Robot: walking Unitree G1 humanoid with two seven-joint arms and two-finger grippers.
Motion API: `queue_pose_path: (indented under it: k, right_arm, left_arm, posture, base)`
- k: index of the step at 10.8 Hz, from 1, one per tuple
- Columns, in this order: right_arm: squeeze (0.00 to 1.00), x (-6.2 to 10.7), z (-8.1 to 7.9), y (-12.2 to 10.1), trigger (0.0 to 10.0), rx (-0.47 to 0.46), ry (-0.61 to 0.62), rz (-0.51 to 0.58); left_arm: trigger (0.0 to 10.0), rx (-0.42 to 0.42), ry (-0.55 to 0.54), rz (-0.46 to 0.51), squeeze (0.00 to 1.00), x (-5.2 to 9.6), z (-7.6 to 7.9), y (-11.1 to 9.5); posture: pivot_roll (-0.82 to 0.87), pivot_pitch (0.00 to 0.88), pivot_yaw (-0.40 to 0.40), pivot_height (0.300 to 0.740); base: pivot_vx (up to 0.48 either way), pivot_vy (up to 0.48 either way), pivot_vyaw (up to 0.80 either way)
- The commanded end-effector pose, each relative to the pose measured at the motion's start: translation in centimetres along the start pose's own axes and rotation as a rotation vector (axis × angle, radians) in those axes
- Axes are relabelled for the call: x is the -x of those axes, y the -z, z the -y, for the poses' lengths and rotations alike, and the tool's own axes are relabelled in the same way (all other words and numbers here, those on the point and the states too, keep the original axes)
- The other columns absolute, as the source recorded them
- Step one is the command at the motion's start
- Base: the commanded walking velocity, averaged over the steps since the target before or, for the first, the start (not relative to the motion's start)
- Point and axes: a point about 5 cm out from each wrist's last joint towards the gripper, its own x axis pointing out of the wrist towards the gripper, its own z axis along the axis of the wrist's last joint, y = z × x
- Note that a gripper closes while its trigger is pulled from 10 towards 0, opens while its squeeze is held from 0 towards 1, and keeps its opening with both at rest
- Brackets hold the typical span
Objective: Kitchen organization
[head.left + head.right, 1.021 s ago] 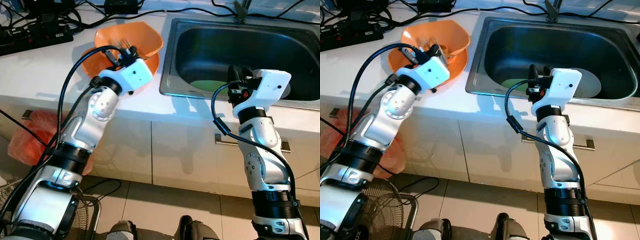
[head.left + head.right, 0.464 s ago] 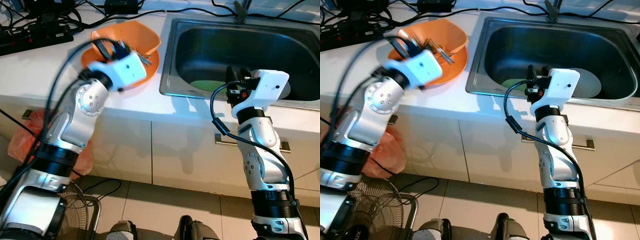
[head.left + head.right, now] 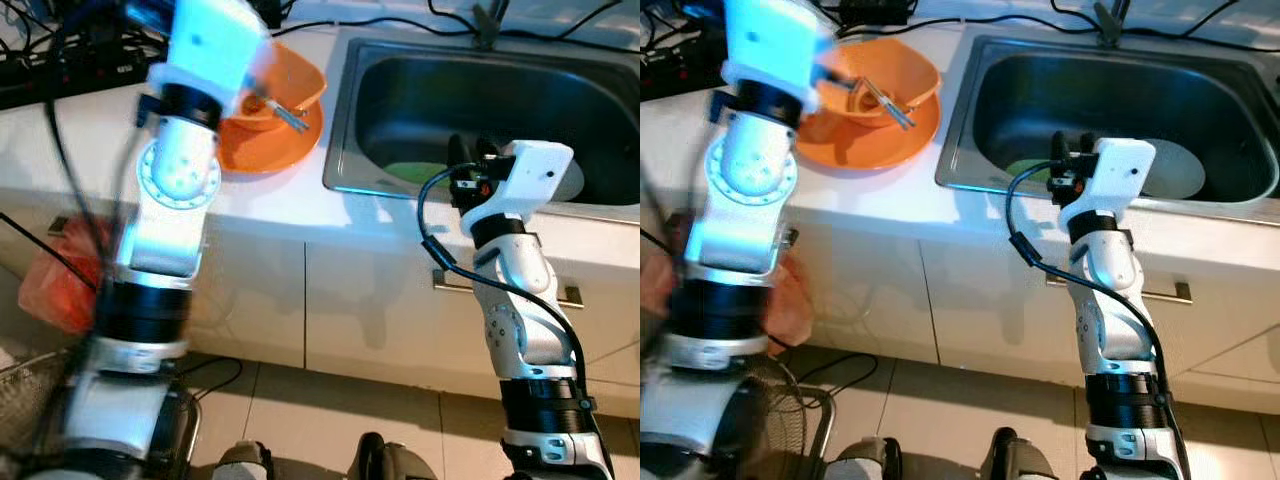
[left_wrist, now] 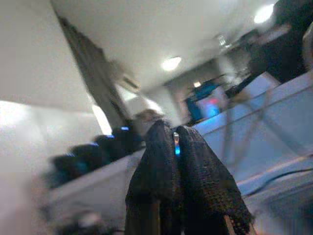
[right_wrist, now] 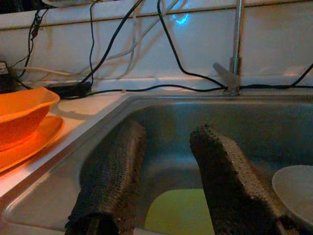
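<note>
Orange bowl upper left of frame, on plate beside sink; left gripper raised, fingers pressed together, empty; right gripper at sink's front edge, fingers spread wide, empty.

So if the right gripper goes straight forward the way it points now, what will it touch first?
Probably the back wall of the sink. The right gripper, fingers open, points across the basin, above the green plate; depth is hard to judge.
</note>
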Motion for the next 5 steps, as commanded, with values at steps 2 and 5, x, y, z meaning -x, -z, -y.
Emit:
queue_pose_path:
  k: [2, 5]
  right_arm:
    - [0.0, -0.3, -0.1, -0.3, 10.0, 0.005, -0.003, 0.02]
    - [0.0, -0.3, -0.4, -0.3, 10.0, -0.004, -0.015, 0.025]
  left_arm:
    - [10.0, 0.268, 0.009, 0.088, 0.0, -0.6, 0.8, -2.4]
    - [10.0, 0.766, 0.065, 0.074, 0.0, -0.8, 2.0, -3.1]
  posture:
    - [0.14, 0.137, -0.009, 0.74]
    - [0.14, 0.127, -0.002, 0.74]
  base:
    - [0.0, 0.0, 0.0]
    - [0.0, 0.0, 0.0]
